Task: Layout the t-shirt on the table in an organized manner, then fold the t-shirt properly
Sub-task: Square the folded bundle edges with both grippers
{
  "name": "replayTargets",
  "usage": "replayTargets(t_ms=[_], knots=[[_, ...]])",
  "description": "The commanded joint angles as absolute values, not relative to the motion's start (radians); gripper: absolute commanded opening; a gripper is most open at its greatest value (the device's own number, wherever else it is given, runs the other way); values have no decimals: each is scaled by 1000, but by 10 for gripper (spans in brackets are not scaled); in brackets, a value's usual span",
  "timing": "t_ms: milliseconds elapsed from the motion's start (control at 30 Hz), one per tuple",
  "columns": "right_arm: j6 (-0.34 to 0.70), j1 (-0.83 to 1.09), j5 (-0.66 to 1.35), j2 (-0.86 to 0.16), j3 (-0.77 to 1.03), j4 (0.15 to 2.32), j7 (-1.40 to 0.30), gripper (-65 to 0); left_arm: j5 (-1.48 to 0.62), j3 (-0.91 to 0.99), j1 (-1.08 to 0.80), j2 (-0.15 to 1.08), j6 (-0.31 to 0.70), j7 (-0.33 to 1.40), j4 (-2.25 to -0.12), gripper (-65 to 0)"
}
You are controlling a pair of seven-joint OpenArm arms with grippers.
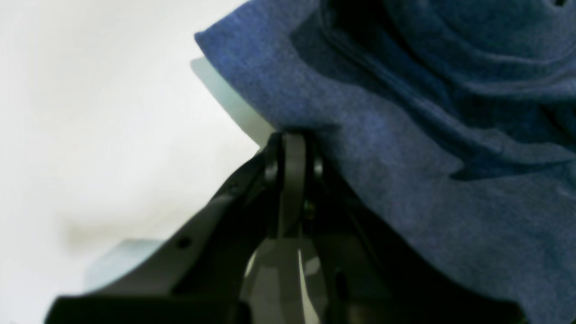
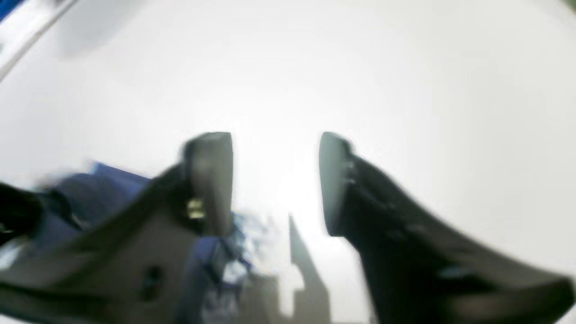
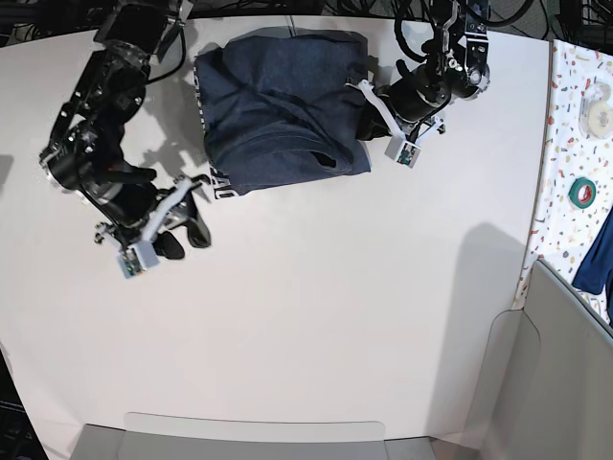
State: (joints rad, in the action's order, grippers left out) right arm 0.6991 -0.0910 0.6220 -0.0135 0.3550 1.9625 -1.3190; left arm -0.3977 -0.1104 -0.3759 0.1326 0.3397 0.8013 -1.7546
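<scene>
The dark navy t-shirt lies partly folded at the far middle of the white table, with white lettering along its left edge. My left gripper is at the shirt's right edge; in the left wrist view its fingers are together on the edge of the fabric. My right gripper is open and empty just off the shirt's near left corner. In the right wrist view the gripper hangs over bare table, with the shirt low at the left.
A narrow speckled surface runs along the right, holding a green tape roll, a white tape roll and a blue cloth. Grey panels stand at the near edge and the near right.
</scene>
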Motion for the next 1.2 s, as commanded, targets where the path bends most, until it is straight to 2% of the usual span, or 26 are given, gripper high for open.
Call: replayTargets(t_ms=[0, 67, 267, 567, 700, 933, 1167], knots=[[698, -84, 651, -36, 380, 1979, -1296, -492, -340, -113, -390, 136, 318, 881, -1741, -650], [698, -30, 653, -61, 387, 1979, -1294, -650, -340, -113, -390, 136, 318, 881, -1741, -650], [698, 94, 650, -61, 346, 1979, -1288, -650, -340, -113, -389, 136, 318, 881, -1739, -650], [680, 153, 648, -68, 197, 1977, -1288, -650, -338, -113, -389, 136, 318, 881, -1739, -650], [634, 143, 648, -70, 38, 1977, -1290, -650, -338, -110, -389, 136, 318, 881, -1739, -650], [631, 42, 653, -71, -303, 1974, -1293, -650, -338, -111, -389, 136, 315, 881, -1739, -650], [638, -33, 654, -77, -384, 1974, -1290, -650, -337, -104, -389, 137, 315, 881, -1739, -650]])
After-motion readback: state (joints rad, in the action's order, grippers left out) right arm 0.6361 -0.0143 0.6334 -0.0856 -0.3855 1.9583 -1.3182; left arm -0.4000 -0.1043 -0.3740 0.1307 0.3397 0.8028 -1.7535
